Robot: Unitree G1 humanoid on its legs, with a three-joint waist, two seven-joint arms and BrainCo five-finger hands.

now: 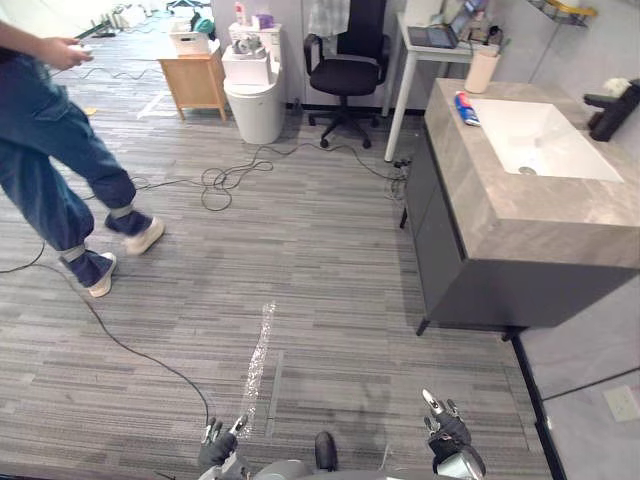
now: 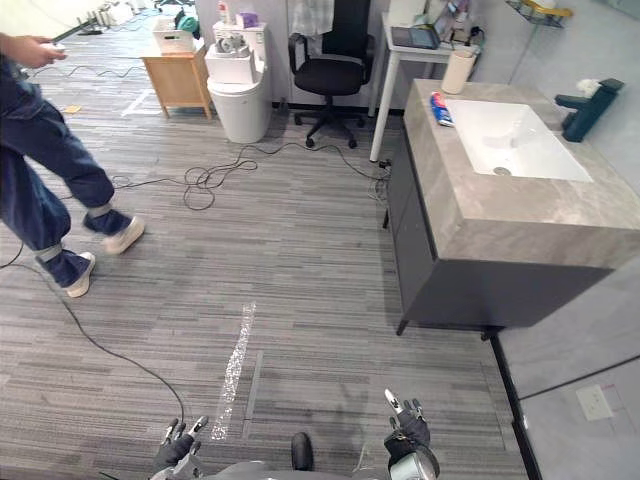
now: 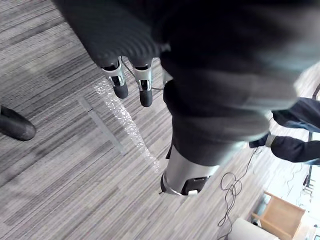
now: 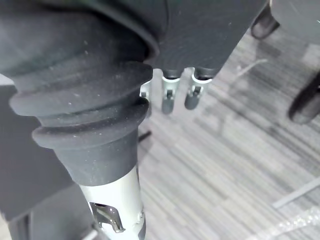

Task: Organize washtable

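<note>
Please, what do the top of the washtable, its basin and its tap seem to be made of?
Top: probably stone or a stone-look laminate; matt grey with faint veining.
Basin: likely glazed ceramic; smooth, evenly white, slightly glossy.
Tap: apparently metal with a dark matt coating, though it is too small to be sure.

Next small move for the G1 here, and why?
Probably step forward and right toward the washtable. It stands well ahead, out of reach, and both the left hand and right hand hang low, open and empty. The tube by the sink lies on it.
</note>
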